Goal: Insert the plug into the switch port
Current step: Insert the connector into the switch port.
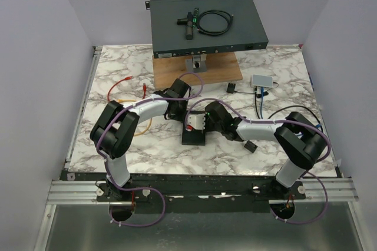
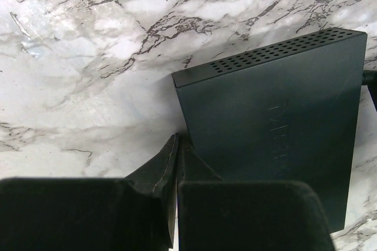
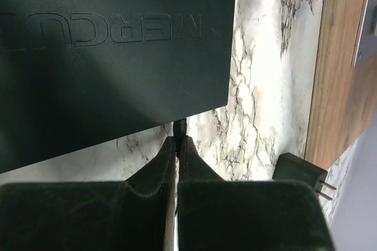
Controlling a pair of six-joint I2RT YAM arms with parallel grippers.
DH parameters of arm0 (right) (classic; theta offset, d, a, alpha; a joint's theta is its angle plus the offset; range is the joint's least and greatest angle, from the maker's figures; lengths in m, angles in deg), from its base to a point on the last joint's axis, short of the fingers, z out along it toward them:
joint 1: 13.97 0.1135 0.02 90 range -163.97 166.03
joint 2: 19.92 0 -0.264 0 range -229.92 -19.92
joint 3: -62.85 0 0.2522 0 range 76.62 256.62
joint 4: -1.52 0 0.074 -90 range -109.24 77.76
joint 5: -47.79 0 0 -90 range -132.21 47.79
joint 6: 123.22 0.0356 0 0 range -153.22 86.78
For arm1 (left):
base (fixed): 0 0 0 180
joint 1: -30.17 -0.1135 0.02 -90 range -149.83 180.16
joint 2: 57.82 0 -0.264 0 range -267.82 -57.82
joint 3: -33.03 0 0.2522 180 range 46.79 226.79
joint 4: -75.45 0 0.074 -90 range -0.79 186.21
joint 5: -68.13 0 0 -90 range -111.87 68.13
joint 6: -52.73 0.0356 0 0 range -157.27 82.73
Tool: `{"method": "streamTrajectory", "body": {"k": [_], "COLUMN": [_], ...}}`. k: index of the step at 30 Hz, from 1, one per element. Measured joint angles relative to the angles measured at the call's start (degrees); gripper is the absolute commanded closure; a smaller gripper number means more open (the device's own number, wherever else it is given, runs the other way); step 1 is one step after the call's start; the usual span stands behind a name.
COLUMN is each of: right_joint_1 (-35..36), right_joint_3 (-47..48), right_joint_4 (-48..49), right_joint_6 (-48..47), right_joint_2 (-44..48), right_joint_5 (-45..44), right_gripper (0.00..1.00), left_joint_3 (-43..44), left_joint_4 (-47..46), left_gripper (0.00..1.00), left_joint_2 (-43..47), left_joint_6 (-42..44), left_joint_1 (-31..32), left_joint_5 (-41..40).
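The switch (image 1: 194, 138) is a small flat black box lying on the marble table between the two arms. In the right wrist view its lettered top (image 3: 112, 56) fills the upper left. My right gripper (image 3: 178, 140) is shut on a small dark plug (image 3: 183, 127), which pokes out past the fingertips and meets the switch's near edge; the port itself is hidden. My left gripper (image 2: 178, 140) is shut with nothing between its fingers, its tips resting against the left side of the switch (image 2: 283, 127). From above, the left gripper (image 1: 177, 109) and right gripper (image 1: 203, 120) converge on the box.
A large rack unit (image 1: 206, 24) with a coiled cable on top stands on a wooden board (image 1: 197, 68) at the back. Red cable (image 1: 126, 83) and yellow cable (image 1: 126, 101) lie left. A white box (image 1: 263, 81) and black adapter (image 3: 300, 171) lie right.
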State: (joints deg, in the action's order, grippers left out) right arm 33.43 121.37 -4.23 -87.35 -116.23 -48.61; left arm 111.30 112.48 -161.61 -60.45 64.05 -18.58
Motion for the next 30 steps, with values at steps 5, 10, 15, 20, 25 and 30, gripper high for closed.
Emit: {"method": "streamTrajectory", "body": {"k": [5, 10, 15, 20, 25, 30], "right_joint_1": [-0.3, -0.3, -0.3, -0.5, -0.8, -1.0], "right_joint_3": [0.1, 0.1, 0.2, 0.3, 0.3, 0.3], "right_joint_4": [0.0, 0.0, 0.1, 2.5, 5.5, 6.0], "right_joint_6": [-0.1, -0.6, -0.5, 0.3, 1.6, 2.6], "right_joint_2": [-0.1, -0.1, -0.3, -1.6, -2.7, -2.8], "right_joint_5": [0.7, 0.8, 0.9, 1.8, 1.8, 2.2], "right_gripper": [0.99, 0.99, 0.99, 0.99, 0.99, 0.99], "left_joint_3": [0.3, 0.3, 0.3, 0.3, 0.3, 0.3], "left_joint_4": [0.4, 0.5, 0.5, 0.7, 1.2, 1.3], "left_gripper": [1.00, 1.00, 1.00, 1.00, 1.00, 1.00], "left_joint_2": [-0.1, -0.1, -0.1, -0.1, 0.0, 0.0], "left_joint_6": [1.1, 2.0, 2.6, 3.1, 3.7, 3.9], "left_joint_1": [0.6, 1.0, 1.2, 1.2, 1.2, 1.2], "left_joint_5": [-1.0, -1.7, -2.0, -2.2, -2.8, -2.9]}}
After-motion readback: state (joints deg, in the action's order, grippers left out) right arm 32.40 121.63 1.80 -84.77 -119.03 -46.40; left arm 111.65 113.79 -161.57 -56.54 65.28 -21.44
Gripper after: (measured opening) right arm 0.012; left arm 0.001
